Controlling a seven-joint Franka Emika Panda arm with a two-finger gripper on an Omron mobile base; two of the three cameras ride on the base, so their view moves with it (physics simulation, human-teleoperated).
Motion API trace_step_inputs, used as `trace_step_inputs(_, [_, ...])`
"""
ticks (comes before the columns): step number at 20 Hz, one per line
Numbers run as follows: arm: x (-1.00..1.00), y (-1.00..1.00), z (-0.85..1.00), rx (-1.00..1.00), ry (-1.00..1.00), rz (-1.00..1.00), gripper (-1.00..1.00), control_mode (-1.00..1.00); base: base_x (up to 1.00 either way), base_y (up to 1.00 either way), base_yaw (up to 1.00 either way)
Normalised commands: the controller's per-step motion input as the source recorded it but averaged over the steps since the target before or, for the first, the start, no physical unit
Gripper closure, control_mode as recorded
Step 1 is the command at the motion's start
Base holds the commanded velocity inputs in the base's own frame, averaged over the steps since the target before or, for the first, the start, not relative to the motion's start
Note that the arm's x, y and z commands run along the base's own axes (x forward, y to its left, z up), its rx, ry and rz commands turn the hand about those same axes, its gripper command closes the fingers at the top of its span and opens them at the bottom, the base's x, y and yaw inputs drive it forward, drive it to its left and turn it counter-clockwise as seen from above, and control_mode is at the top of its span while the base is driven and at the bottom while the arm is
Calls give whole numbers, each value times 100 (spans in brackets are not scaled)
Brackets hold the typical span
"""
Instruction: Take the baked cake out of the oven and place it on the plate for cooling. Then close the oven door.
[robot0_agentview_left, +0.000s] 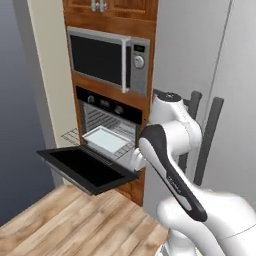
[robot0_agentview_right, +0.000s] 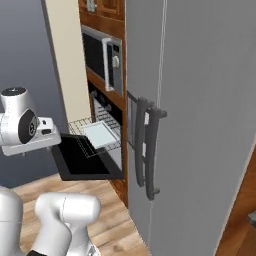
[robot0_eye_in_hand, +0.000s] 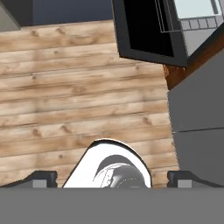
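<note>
1. The baked cake cannot be made out; the top of the pale tray (robot0_agentview_left: 106, 138) looks flat and bare from the left base view, and the tray is cut off at the upper edge of the hand view.
2. The gripper (robot0_eye_in_hand: 111, 179) is seen in the hand view as two small dark finger tips set far apart at the bottom, with nothing between them; the jaws are spread wide and nothing is held.
3. The oven (robot0_agentview_left: 107, 112) is a black built-in unit framed in reddish wood, with round knobs along its top band.
4. The oven door (robot0_agentview_left: 85, 167), a wide glossy black panel, is seen dropped open to the horizontal; its handle is hidden.
5. A thin wire rack (robot0_agentview_right: 82, 131) is drawn out over the door, and the rectangular tray is carried on it.
6. The floor (robot0_eye_in_hand: 83, 105) is made of pale wooden planks with visible knots.
7. A silver microwave (robot0_agentview_left: 110, 59) is mounted above the oven.
</note>
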Motion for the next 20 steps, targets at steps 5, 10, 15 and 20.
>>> trace_step_inputs(5, [0, 0, 0, 0, 0, 0, -100, 100, 88, 21, 1])
trace_step_inputs(10, [0, 0, 0, 0, 0, 0, -100, 100, 76, 1, 18])
trace_step_inputs(15, [0, 0, 0, 0, 0, 0, -100, 100, 62, 0, 24])
trace_step_inputs(20, [31, 0, -30, -1, 1, 11, -100, -100, 19, 0, 10])
